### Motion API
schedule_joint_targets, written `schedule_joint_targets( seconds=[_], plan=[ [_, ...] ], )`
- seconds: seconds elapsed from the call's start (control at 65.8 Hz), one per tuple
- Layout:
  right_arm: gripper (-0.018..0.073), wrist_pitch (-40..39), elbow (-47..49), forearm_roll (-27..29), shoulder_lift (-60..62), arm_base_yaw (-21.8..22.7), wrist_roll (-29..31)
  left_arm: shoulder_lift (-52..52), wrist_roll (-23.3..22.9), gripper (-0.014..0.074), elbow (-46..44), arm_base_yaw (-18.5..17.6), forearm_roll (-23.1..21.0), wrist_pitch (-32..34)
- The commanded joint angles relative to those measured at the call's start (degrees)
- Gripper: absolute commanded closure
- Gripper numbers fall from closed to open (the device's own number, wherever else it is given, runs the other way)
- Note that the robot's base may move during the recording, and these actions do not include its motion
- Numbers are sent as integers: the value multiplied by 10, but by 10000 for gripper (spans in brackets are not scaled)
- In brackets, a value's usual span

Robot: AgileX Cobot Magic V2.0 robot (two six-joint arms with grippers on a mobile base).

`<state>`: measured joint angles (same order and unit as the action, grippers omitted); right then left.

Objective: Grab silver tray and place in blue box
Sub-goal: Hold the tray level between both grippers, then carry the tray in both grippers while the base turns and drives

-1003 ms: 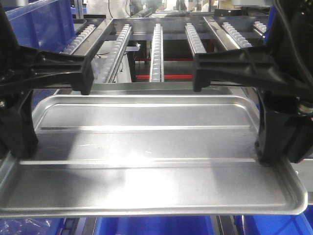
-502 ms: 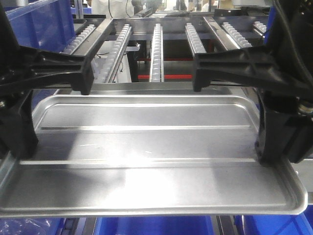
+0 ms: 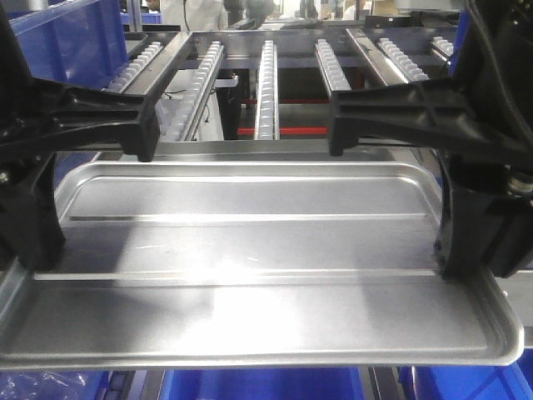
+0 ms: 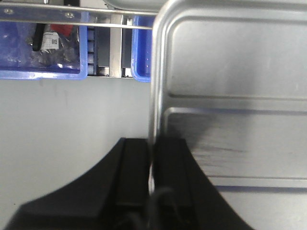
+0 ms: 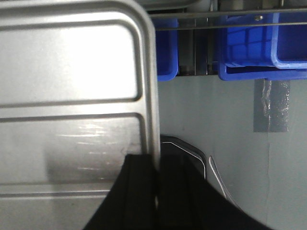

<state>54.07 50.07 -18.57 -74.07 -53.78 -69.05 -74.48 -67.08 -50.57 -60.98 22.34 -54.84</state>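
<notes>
The silver tray (image 3: 250,250) hangs level, wide and shiny with two long ridges, carried by both arms. My left gripper (image 3: 35,254) is shut on its left rim, and in the left wrist view the rim (image 4: 154,96) runs straight into the closed black jaws of that gripper (image 4: 153,165). On the opposite side, my right gripper (image 3: 451,265) is shut on the right rim, which the right wrist view shows pinched in the gripper (image 5: 156,179). Blue plastic of the blue box (image 3: 266,385) shows just below the tray's near edge; most of it is hidden by the tray.
A roller conveyor rack (image 3: 266,75) stands right behind the tray. Another blue crate (image 3: 75,46) sits at the far left. Below are a grey floor (image 4: 72,120), a blue bin holding bagged parts (image 4: 43,52) and more blue bins (image 5: 259,48).
</notes>
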Motion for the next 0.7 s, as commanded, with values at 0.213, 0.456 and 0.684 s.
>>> schedule_joint_targets(
  seconds=[0.213,0.456,0.684],
  plan=[
    [503,-36,17,-16,18,-1,-4,19,-5,610,-15,-8,3,32],
    [503,-36,17,-16,18,-1,-4,19,-5,610,-15,-8,3,32],
    [503,-36,17,-16,18,-1,-4,19,-5,610,-15,-8,3,32]
  ],
)
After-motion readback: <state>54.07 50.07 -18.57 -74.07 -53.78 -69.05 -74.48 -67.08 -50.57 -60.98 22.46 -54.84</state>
